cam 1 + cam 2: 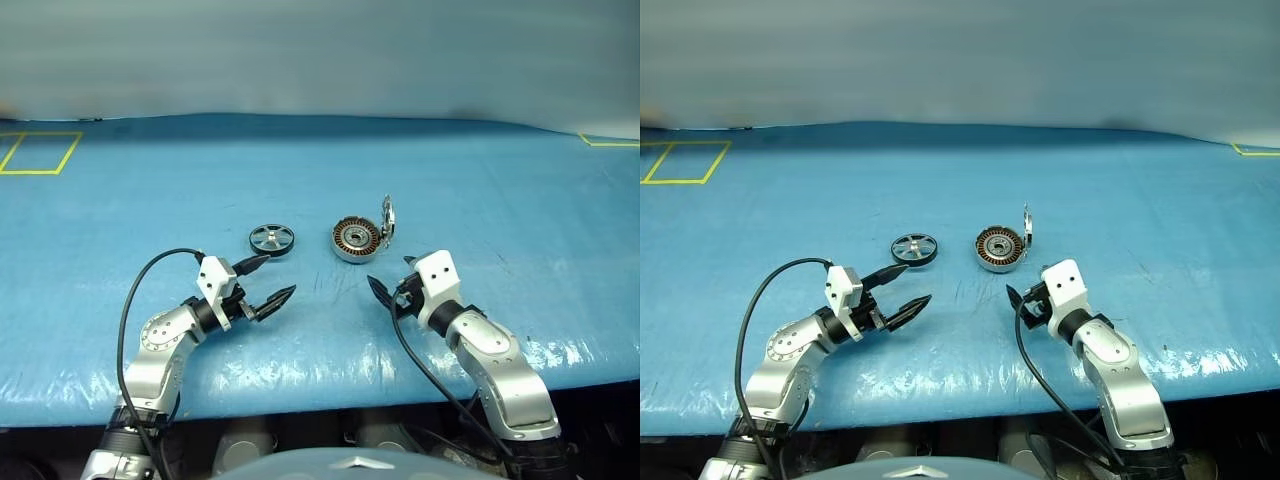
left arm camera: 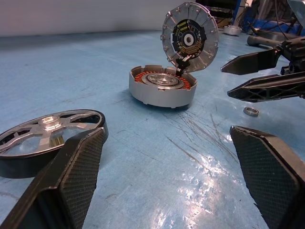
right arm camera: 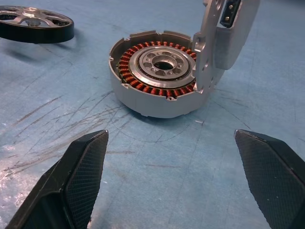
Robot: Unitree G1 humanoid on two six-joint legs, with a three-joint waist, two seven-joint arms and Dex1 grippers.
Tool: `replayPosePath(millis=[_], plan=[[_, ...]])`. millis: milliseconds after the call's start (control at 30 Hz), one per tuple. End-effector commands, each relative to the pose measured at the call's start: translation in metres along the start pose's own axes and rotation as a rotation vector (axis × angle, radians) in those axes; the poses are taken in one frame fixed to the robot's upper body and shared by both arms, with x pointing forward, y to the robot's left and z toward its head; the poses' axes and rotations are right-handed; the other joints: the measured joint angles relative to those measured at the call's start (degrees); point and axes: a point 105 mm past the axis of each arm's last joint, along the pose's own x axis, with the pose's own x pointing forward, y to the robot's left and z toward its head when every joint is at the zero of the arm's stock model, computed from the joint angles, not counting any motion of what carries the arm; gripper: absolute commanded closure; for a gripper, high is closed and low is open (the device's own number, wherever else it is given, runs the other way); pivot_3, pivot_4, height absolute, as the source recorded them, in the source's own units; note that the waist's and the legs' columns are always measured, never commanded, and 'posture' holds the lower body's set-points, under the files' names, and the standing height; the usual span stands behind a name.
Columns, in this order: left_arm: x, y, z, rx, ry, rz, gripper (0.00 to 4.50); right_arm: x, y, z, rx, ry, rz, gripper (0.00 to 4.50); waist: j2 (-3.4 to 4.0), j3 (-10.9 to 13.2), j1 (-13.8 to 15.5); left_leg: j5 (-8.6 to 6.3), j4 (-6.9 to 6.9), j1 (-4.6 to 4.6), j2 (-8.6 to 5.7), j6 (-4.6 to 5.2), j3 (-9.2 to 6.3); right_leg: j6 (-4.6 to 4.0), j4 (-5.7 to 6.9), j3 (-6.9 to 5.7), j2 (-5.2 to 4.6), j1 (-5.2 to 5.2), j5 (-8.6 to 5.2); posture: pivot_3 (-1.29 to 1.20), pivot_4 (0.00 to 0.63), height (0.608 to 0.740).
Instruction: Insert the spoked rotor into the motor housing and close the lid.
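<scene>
The spoked rotor (image 1: pixel 272 239) lies flat on the blue table, dark rim and silver spokes up. Just right of it sits the motor housing (image 1: pixel 355 239), its ring of copper windings (image 3: pixel 143 81) exposed. The lid (image 1: pixel 387 221) stands upright on its hinge at the housing's right edge, dark inner face (image 2: pixel 189 37) toward the rotor. My left gripper (image 1: pixel 280 274) is open and empty, just in front of the rotor. My right gripper (image 1: pixel 392 275) is also open and empty, just in front of the housing.
A small metal ring (image 2: pixel 251 110) lies on the table near the right gripper's fingers (image 2: pixel 262 71). Yellow tape outlines mark the far left (image 1: pixel 40 152) and far right (image 1: pixel 610 140) of the blue table surface (image 1: pixel 500 220). Its front edge runs just under my arms.
</scene>
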Motion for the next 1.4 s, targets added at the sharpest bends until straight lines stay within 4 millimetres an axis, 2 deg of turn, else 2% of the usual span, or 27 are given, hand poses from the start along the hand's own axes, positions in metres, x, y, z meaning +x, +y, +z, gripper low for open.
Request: replayPosePath(millis=[33,600,1400], plan=[[0.001,-0.001,0.010,0.032,-0.023,-0.011,0.01,0.000,0.003,0.010,-0.016,-0.042,0.019,0.05,0.00,0.00,0.00,0.00,0.00,0.00,0.00,0.00,0.00,0.00,0.00,0.00,0.00,0.00,0.00,0.00,0.150,0.740],[-0.002,0.003,-0.004,0.020,-0.005,-0.009,0.01,-0.001,0.004,0.011,-0.033,-0.039,0.033,0.05,0.00,0.00,0.00,0.00,0.00,0.00,0.00,0.00,0.00,0.00,0.00,0.00,0.00,-0.01,0.00,0.00,0.150,0.740],[-0.002,0.000,0.005,0.032,-0.017,-0.043,0.01,-0.002,0.007,0.011,-0.026,-0.048,0.033,0.05,0.00,0.00,0.00,0.00,0.00,0.00,0.00,0.00,0.00,-0.01,0.00,0.00,0.00,0.00,0.01,0.00,0.150,0.740]])
